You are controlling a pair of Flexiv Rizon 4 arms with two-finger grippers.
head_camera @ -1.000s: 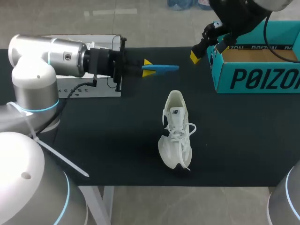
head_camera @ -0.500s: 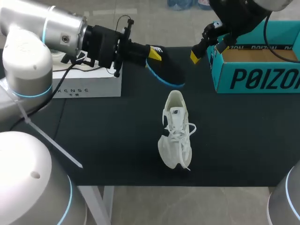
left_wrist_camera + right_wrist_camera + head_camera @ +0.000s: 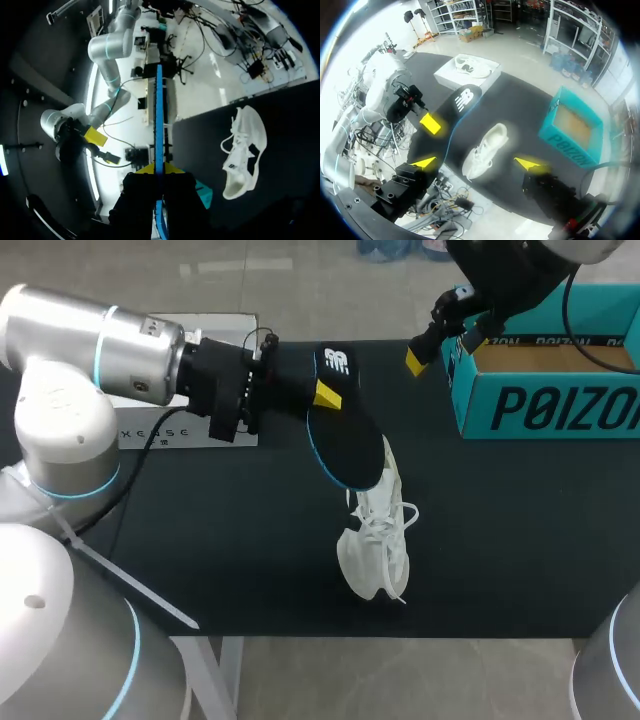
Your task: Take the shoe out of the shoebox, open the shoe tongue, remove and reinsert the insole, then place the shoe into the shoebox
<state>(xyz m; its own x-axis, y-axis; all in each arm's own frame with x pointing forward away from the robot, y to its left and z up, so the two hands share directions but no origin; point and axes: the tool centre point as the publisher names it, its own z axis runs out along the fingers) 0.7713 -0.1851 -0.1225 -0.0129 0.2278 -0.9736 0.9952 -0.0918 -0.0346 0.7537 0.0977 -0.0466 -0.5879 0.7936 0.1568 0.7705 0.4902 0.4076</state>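
Left hand (image 3: 325,390): staying closed on the insole (image 3: 345,430), the yellow tips pinching one end from both sides.
Insole change: a second ago it is showing edge-on and level over the far side of the counter (image 3: 200,540), well apart from the shoe (image 3: 378,540). Now it is turning to show its black top face and swinging nearer and to the right.
Insole position: its free end is overlapping the far end of the shoe in the head view. The two are not touching.
Shoe: lying on the counter near its middle, outside the shoebox (image 3: 545,405), not shifting across the three frames.
Right hand (image 3: 440,345): fingers standing wide apart, holding nothing, hovering at the far left corner of the shoebox, not moving.
Task meaning: removal appears done and reinsertion is starting. The insole probably needs feeding into the shoe opening next. Boxing the shoe is still outstanding.
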